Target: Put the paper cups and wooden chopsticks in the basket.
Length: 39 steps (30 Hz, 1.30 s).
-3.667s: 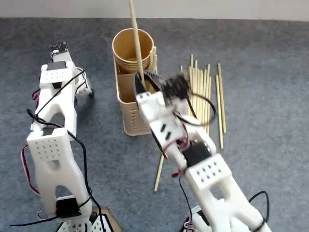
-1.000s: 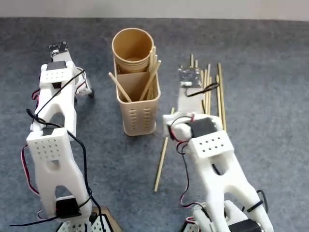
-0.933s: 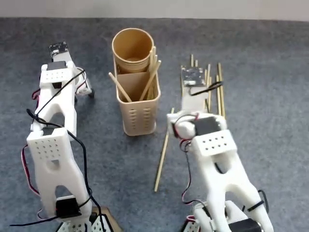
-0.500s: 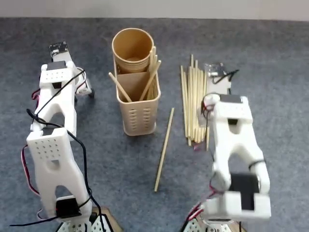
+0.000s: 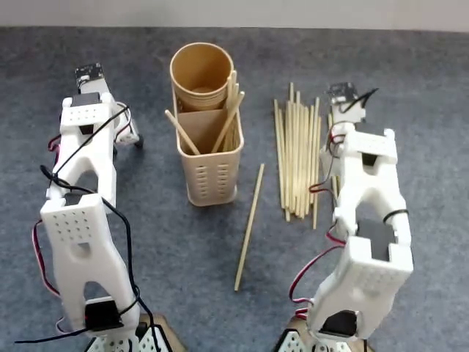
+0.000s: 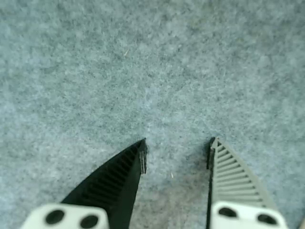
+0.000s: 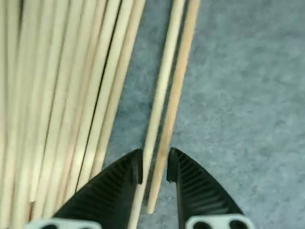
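While the left arm has kept its place at the left of the worktop (image 5: 425,81), the right arm has swung away from the basket (image 5: 209,176). A few seconds ago it held a stick upright above the basket, and it now stands along the far right edge of the loose chopsticks (image 5: 297,158).

Its wrist view shows the right end effector (image 7: 153,160) narrowly parted. Two separate sticks (image 7: 178,81) run between its tips, just beside the main bundle (image 7: 62,95). I cannot tell whether the tips press on them.

The left end effector (image 6: 176,148) is spread wide over bare grey surface.

The basket stands upright between the arms. The paper cups (image 5: 200,70) are stacked in its rear compartment. Several chopsticks (image 5: 227,121) lean in the front one, which the arm hid in the earliest frame.

One lone chopstick (image 5: 250,224) lies where it lay before, between the basket and the bundle.
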Motion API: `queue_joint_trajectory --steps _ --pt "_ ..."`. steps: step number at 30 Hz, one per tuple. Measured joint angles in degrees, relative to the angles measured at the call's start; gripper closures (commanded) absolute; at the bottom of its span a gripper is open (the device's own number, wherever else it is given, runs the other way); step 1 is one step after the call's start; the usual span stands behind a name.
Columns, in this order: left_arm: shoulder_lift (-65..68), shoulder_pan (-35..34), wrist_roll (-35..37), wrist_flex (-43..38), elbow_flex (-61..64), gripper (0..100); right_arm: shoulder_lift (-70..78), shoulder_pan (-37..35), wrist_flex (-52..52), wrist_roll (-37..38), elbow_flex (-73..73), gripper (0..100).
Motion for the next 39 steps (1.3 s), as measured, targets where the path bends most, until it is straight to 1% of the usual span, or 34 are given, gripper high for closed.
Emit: queue_joint_trajectory --steps 7,8,11,14,16,21,25,28,33,37,39 --pt "0.0 0.0 0.0 0.0 0.0 78 5.5 0.2 -1.1 0.2 -1.5 90.8" --pt "0.0 0.0 0.0 0.0 0.0 78 6.0 0.2 -1.6 0.2 -1.5 91.4" --pt "0.0 0.0 0.0 0.0 0.0 78 7.0 0.2 -1.9 0.2 -1.6 97.3" --pt "0.0 0.0 0.0 0.0 0.0 78 7.6 1.6 -1.9 0.2 -2.4 99.6" --pt "0.0 0.0 0.0 0.0 0.0 78 7.3 2.3 -1.7 0.1 -3.6 99.3" --pt "0.0 0.0 0.0 0.0 0.0 78 2.0 4.2 4.5 -6.0 -8.6 99.3" --pt "0.0 0.0 0.0 0.0 0.0 78 -11.6 3.6 5.0 -12.7 -12.4 99.3" --pt "0.0 0.0 0.0 0.0 0.0 78 -24.2 -0.6 2.8 -15.8 -12.7 99.3" --pt "0.0 0.0 0.0 0.0 0.0 78 -43.7 -14.2 -5.5 -17.7 -8.7 99.3" --pt "1.8 0.0 0.0 0.0 -0.9 78 -51.4 -25.1 -16.7 -18.8 -1.6 99.3" --pt "2.7 0.0 0.0 0.0 -1.8 78 -52.1 -28.4 -22.9 -20.0 1.4 99.3"
